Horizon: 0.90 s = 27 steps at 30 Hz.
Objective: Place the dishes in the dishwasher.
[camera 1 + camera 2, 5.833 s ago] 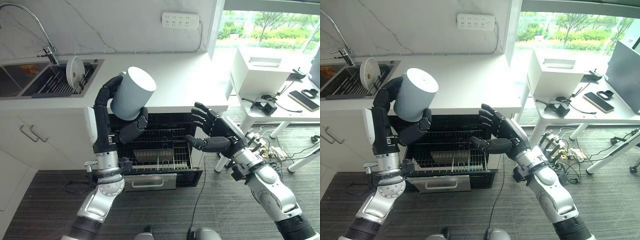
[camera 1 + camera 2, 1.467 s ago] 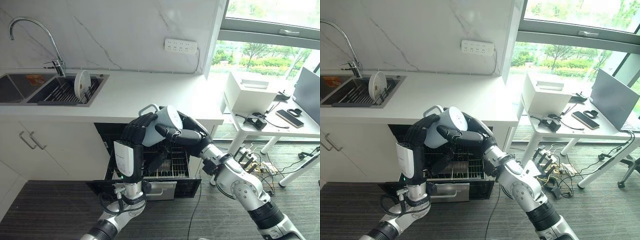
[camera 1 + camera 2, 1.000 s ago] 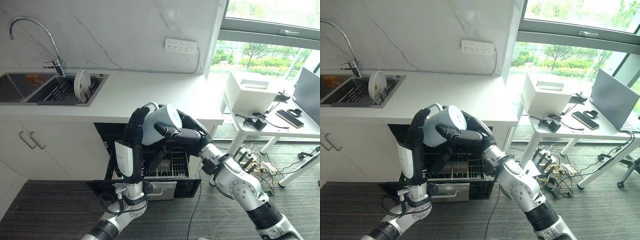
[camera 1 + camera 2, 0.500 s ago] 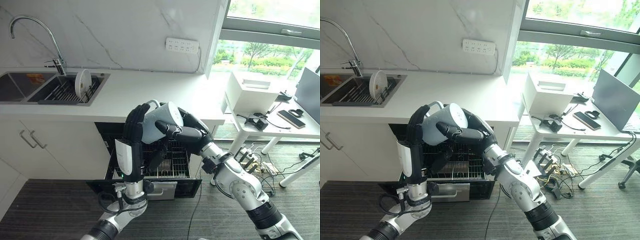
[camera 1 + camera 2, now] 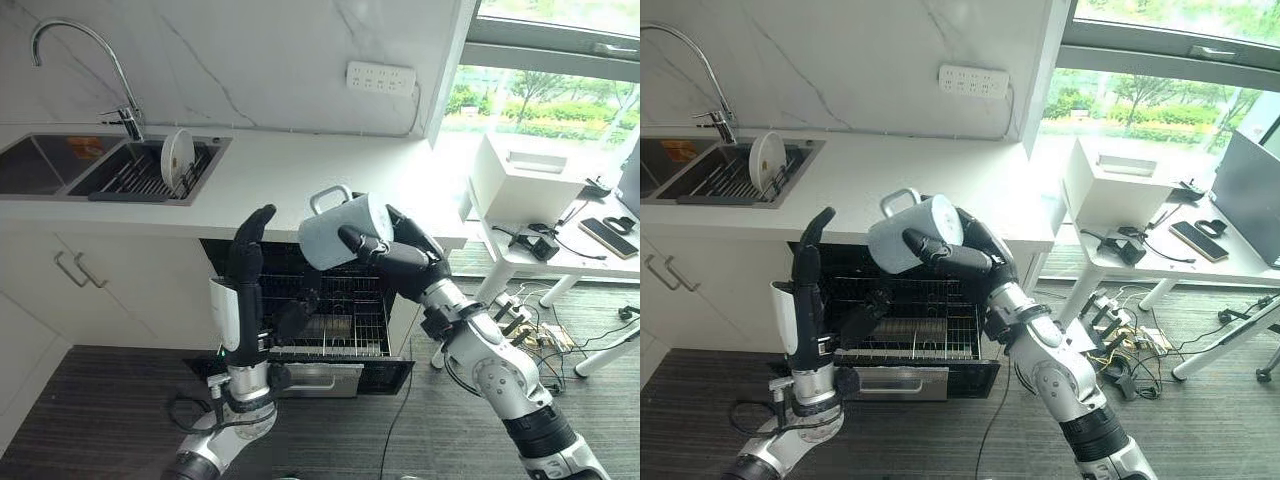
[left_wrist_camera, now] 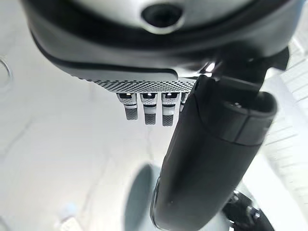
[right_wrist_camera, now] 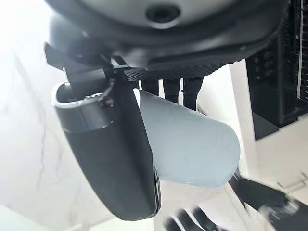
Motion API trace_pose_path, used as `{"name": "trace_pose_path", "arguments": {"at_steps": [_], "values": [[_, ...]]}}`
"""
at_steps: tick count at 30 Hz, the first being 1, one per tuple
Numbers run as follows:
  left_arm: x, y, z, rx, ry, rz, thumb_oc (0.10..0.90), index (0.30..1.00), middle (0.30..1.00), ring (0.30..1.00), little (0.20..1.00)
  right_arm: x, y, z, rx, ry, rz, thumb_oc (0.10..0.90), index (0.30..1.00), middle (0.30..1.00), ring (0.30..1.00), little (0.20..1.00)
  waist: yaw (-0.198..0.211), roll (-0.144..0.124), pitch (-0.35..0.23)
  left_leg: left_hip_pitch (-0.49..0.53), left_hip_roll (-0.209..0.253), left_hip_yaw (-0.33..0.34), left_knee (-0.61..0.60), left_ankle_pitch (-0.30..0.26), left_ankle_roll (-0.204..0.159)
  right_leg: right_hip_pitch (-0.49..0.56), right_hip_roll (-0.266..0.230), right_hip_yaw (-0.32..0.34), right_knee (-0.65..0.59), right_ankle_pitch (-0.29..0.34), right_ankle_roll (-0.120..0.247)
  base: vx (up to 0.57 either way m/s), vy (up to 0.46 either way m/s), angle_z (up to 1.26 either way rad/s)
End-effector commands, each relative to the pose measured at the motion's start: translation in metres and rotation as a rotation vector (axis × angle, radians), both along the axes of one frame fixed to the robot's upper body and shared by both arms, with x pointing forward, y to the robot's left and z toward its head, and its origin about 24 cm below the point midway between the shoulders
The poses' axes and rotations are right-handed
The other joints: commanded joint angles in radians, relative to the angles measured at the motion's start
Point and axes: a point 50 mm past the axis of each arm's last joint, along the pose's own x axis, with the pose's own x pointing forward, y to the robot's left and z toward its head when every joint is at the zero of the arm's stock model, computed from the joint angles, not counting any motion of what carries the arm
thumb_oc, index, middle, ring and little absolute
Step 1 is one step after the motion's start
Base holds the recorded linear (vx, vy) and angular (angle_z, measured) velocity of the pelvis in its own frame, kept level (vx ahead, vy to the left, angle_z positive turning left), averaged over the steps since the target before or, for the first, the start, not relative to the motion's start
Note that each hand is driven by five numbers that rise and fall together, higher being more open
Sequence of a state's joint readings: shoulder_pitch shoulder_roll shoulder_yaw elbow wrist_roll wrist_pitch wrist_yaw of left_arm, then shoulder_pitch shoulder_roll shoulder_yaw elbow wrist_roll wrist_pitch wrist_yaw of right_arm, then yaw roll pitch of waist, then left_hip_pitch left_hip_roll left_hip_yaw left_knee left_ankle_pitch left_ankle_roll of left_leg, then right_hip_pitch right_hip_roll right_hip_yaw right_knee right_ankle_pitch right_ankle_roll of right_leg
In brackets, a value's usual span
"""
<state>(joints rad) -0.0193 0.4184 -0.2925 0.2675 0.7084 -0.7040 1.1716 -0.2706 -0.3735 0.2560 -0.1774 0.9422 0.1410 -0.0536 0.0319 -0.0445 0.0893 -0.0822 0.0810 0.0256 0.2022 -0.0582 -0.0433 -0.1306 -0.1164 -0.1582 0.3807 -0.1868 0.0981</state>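
A pale grey mug (image 5: 338, 231) with a handle hangs tilted above the open dishwasher (image 5: 322, 313), in front of the counter edge. My right hand (image 5: 403, 257) is shut on it, fingers round its far side and thumb across the near side; the right wrist view has the mug (image 7: 192, 145) between thumb and fingers. My left hand (image 5: 249, 251) stands upright just left of the mug, apart from it, fingers straight and holding nothing. The dishwasher's wire rack (image 5: 902, 318) is pulled out below both hands. A white plate (image 5: 177, 158) stands on edge in the sink rack.
The white counter (image 5: 300, 170) runs above the dishwasher, with a sink (image 5: 60, 165) and tap (image 5: 75, 45) at the left. A side table (image 5: 560, 225) with a white box (image 5: 520, 175) stands to the right. Cupboard doors (image 5: 90, 290) lie left of the dishwasher.
My left hand has let go of the mug and drawn off to the left with straightened fingers. The right hand now holds the mug alone, slightly farther right. The camera has shifted.
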Motion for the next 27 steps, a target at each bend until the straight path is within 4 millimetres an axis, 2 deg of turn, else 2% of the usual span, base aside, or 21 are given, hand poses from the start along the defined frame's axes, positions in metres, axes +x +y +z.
{"name": "trace_pose_path", "arguments": {"at_steps": [1,3,6,9,13,16,18,21,24,27], "values": [[0.005,0.013,0.022,-0.028,-0.139,0.022,0.800,0.900,0.900,0.900,0.900,0.000,-0.017,0.053,0.103,-0.291,-0.074,0.400,0.300,0.300,0.300,0.300,0.013,-0.009,-0.039,0.036,0.013,0.044,0.098,-0.155,0.020,0.058,-0.032,0.025,-0.081,0.065,-0.010,-0.02,0.032,0.01],[0.004,0.028,0.014,-0.031,-0.103,0.108,0.800,0.900,0.900,0.900,0.900,0.001,-0.022,0.052,0.103,-0.294,-0.091,0.400,0.300,0.300,0.300,0.300,0.016,-0.006,-0.038,0.032,0.011,0.041,0.098,-0.152,0.017,0.058,-0.036,0.020,-0.081,0.065,-0.009,-0.02,0.033,0.01],[0.000,0.039,0.006,-0.087,-0.055,0.170,0.800,0.900,0.900,0.900,0.900,0.001,-0.027,0.049,0.089,-0.286,-0.114,0.400,0.300,0.300,0.300,0.300,0.021,-0.005,-0.036,0.029,0.010,0.037,0.098,-0.148,0.015,0.059,-0.039,0.014,-0.081,0.066,-0.010,0.00,0.027,0.04],[0.001,0.048,0.006,-0.145,-0.016,0.187,0.800,0.900,0.900,0.900,0.900,0.001,-0.030,0.043,0.075,-0.264,-0.124,0.400,0.300,0.300,0.300,0.300,0.021,-0.005,-0.037,0.027,0.010,0.035,0.098,-0.145,0.013,0.060,-0.042,0.012,-0.081,0.065,-0.008,0.02,0.024,0.04],[0.005,0.054,0.015,-0.234,0.054,0.126,0.800,0.900,0.900,0.900,0.900,0.000,-0.032,0.031,0.022,-0.226,-0.125,0.400,0.300,0.300,0.300,0.300,0.021,-0.002,-0.036,0.026,0.009,0.034,0.098,-0.142,0.015,0.060,-0.044,0.011,-0.081,0.065,-0.008,0.03,0.029,0.05],[0.016,0.064,0.022,-0.319,0.332,-0.102,0.800,0.900,0.900,0.900,0.900,-0.003,-0.041,0.016,-0.035,-0.176,-0.132,0.400,0.300,0.300,0.300,0.300,0.023,0.011,-0.027,0.022,0.007,0.030,0.098,-0.137,0.015,0.058,-0.049,0.006,-0.081,0.065,-0.004,0.02,0.055,0.04],[0.016,0.062,0.028,-0.355,0.348,-0.206,0.800,0.900,0.900,0.900,0.900,-0.003,-0.044,0.013,-0.051,-0.165,-0.133,0.400,0.300,0.300,0.300,0.300,0.023,0.019,-0.023,0.020,0.006,0.029,0.098,-0.136,0.017,0.056,-0.051,0.005,-0.081,0.066,-0.002,0.00,0.042,0.02],[0.024,0.055,0.024,-0.295,0.512,-0.276,0.800,0.900,0.900,0.900,0.900,-0.006,-0.044,0.007,-0.067,-0.142,-0.123,0.400,0.300,0.300,0.300,0.300,0.014,0.028,-0.017,0.022,0.007,0.033,0.098,-0.134,0.019,0.055,-0.051,0.009,-0.081,0.066,0.002,0.01,0.037,-0.01],[0.035,0.051,0.016,-0.177,0.760,-0.371,0.800,0.900,0.900,0.900,0.900,-0.009,-0.045,-0.004,-0.104,-0.097,-0.101,0.400,0.300,0.300,0.300,0.300,-0.003,0.049,-0.014,0.025,0.010,0.043,0.098,-0.131,0.019,0.051,-0.052,0.015,-0.081,0.067,0.010,0.01,0.057,-0.03],[0.038,0.054,0.010,-0.124,0.852,-0.349,0.800,0.900,0.900,0.900,0.900,-0.010,-0.045,-0.007,-0.113,-0.084,-0.099,0.400,0.300,0.300,0.300,0.300,-0.009,0.057,-0.014,0.027,0.010,0.047,0.098,-0.129,0.018,0.050,-0.051,0.018,-0.081,0.068,0.012,0.00,0.008,-0.02]]}}
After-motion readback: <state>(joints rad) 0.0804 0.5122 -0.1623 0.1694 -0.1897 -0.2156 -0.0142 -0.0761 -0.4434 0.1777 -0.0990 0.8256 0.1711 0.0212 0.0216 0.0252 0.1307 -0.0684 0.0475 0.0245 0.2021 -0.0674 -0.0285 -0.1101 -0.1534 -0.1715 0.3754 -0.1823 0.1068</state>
